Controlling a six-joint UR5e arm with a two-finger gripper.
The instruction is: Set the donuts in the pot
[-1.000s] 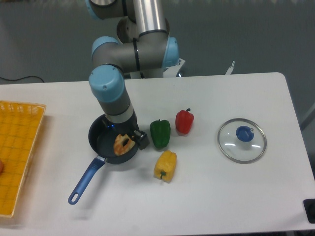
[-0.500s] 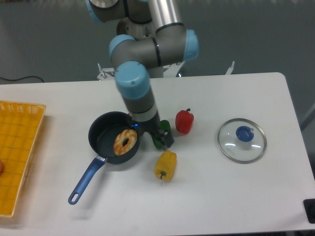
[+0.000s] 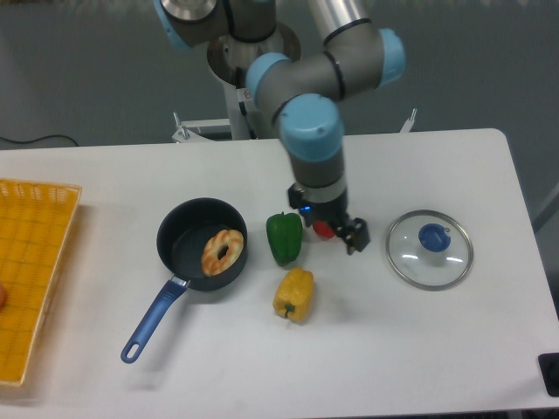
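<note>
The donut (image 3: pixel 222 251), tan-orange with whitish glaze and a centre hole, lies inside the dark navy pot (image 3: pixel 185 236), against its right wall. The pot's long blue handle (image 3: pixel 153 320) points to the lower left. My gripper (image 3: pixel 342 233) is to the right of the pot, above the red pepper, with nothing between its fingers. Its fingers stand apart.
A green pepper (image 3: pixel 284 236) stands just right of the pot. A red pepper (image 3: pixel 323 230) is mostly hidden under my gripper. A yellow pepper (image 3: pixel 293 294) lies in front. A glass lid (image 3: pixel 429 249) with blue knob lies at the right. A yellow basket (image 3: pixel 26 271) sits at the left edge.
My gripper has let go of the donut, which now lies in the pot. The arm has moved right, from over the pot, past the green pepper, to over the red pepper.
</note>
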